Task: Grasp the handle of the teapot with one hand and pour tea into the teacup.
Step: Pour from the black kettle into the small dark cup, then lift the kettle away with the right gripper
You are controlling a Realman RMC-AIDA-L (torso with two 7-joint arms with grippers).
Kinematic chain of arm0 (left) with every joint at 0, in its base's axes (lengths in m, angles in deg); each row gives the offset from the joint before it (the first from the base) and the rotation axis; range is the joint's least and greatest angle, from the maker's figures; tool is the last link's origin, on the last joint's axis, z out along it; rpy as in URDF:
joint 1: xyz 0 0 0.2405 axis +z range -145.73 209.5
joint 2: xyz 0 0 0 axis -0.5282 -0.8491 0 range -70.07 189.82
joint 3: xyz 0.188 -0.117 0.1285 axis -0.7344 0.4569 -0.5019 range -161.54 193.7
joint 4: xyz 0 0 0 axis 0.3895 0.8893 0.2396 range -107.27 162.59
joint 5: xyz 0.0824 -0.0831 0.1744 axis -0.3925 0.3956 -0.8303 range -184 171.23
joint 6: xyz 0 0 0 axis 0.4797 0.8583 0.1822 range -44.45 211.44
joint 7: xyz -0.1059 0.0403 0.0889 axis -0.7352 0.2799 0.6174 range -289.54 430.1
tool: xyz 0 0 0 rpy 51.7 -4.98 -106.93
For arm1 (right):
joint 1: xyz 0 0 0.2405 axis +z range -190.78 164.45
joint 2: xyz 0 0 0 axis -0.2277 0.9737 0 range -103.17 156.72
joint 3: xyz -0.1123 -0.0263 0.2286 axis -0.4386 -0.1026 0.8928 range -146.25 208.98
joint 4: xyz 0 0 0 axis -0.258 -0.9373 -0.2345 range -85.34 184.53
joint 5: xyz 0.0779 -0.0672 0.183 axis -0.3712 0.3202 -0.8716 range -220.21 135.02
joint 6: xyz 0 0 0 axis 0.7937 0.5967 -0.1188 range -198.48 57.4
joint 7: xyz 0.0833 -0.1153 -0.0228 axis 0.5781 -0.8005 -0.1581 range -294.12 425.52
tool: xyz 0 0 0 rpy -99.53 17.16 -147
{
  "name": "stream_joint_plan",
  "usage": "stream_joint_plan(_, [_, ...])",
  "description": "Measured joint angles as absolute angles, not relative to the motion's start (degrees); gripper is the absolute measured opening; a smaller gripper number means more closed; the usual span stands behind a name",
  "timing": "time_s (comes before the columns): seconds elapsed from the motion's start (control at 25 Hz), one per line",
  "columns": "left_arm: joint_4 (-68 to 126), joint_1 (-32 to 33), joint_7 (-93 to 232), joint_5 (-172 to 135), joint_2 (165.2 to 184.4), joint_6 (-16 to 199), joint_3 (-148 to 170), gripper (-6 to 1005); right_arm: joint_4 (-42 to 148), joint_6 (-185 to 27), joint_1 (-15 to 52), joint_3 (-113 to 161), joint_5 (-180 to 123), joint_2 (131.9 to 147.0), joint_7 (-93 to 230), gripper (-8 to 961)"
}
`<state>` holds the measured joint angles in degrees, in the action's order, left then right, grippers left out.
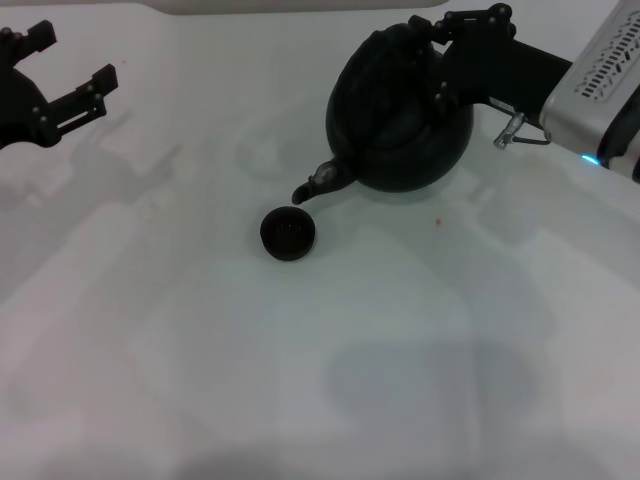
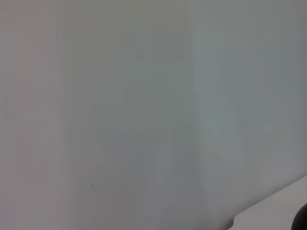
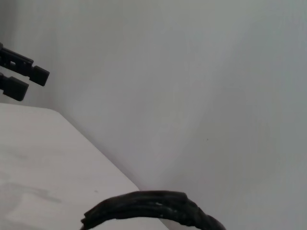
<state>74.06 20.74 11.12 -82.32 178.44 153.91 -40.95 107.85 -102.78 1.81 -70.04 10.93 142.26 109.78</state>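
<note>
Fingers of the right gripper [image 1: 440,62] are what I look at first: in the head view they come in from the upper right of the frame and sit clamped on the handle [image 1: 400,45], one black finger over the top of the hoop and another lower against the pot's side. The handle arches over the teapot [image 1: 400,125], which I see in the upper middle of the frame, tipped forward toward the lower left. Its long axis runs from the gripper side at upper right down to the spout [image 1: 318,184], and the spout points down and left, with its tip just above and beside the teacup [image 1: 288,232]. I cannot tell whether the spout touches the cup's rim. The teacup stands upright on the white table [image 1: 420,360], a little left of the frame's centre, mouth up. In the right wrist view I get only a curved stretch of the ribbed handle [image 3: 153,208] along the bottom edge, with the table's far edge behind it. My left gripper [image 1: 60,75] is parked in the upper left of the head view, well apart from the pot, its fingers spread; it also shows at the left edge of the right wrist view [image 3: 19,76].
</note>
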Motion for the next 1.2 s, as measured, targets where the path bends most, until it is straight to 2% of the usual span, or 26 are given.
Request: stream_joint_plan(1.2, [74.1,21.0,11.6,-82.3,178.44,153.8,-41.0,862,114.3,-94.1,-0.5,-76.9,11.1,142.26,102.6,135])
